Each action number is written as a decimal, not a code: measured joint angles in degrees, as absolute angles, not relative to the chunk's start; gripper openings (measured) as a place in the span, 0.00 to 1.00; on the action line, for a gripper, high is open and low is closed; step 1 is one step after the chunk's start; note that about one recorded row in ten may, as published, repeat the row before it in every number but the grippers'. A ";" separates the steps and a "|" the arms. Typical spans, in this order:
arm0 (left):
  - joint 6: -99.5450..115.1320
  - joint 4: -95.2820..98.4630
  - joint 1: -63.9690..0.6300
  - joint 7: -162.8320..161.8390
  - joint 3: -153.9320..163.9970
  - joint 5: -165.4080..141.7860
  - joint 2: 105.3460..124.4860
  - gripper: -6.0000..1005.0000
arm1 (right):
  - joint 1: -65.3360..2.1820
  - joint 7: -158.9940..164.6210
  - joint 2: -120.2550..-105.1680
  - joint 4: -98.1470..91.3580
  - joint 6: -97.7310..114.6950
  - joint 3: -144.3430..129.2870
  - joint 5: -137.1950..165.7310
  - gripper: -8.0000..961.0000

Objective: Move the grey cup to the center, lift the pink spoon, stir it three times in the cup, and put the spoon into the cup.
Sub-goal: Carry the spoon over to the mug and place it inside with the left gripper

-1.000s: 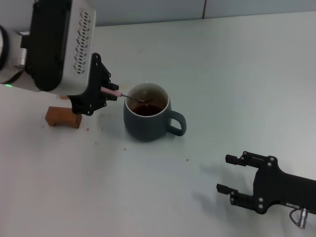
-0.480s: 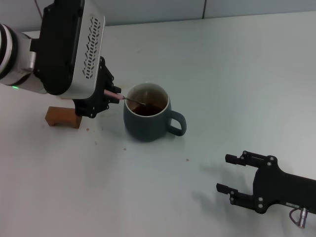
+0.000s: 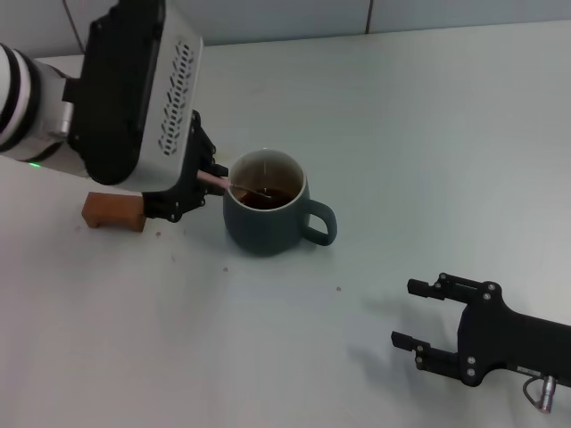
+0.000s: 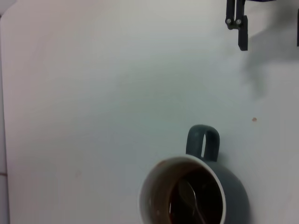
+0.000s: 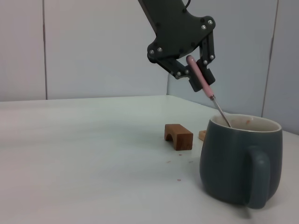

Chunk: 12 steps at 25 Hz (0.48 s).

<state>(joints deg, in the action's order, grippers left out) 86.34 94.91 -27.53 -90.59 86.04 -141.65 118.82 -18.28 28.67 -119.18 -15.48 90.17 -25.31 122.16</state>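
Note:
The grey cup [image 3: 268, 218] stands on the white table with dark liquid inside and its handle [image 3: 321, 225] pointing right. It also shows in the left wrist view [image 4: 196, 196] and the right wrist view [image 5: 240, 158]. My left gripper [image 3: 203, 178] is shut on the pink spoon [image 3: 214, 179] just left of the cup and holds it slanted. The spoon's silver bowl [image 4: 188, 196] dips into the liquid. In the right wrist view the pink spoon [image 5: 198, 74] slants down past the rim. My right gripper [image 3: 424, 316] is open and empty near the table's front right.
A brown wooden block [image 3: 111, 212] lies left of the cup, under my left arm, and shows in the right wrist view [image 5: 178, 136] with a smaller piece [image 5: 202, 135] behind it. A few crumbs dot the table near the cup.
My left gripper has moved right and slightly down toward the cup, carrying the spoon's bowl across the liquid. The cup and right arm have not moved.

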 joint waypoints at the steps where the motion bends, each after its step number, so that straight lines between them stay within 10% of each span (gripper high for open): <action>1: 85.80 94.86 -27.76 -90.62 86.41 -141.64 118.86 0.16 | -18.25 28.66 -119.18 -15.47 90.17 -25.31 122.16 0.70; 12: 82.78 92.72 -28.60 -90.78 86.51 -142.18 118.91 0.16 | -18.10 28.66 -119.18 -15.05 90.17 -25.31 122.16 0.70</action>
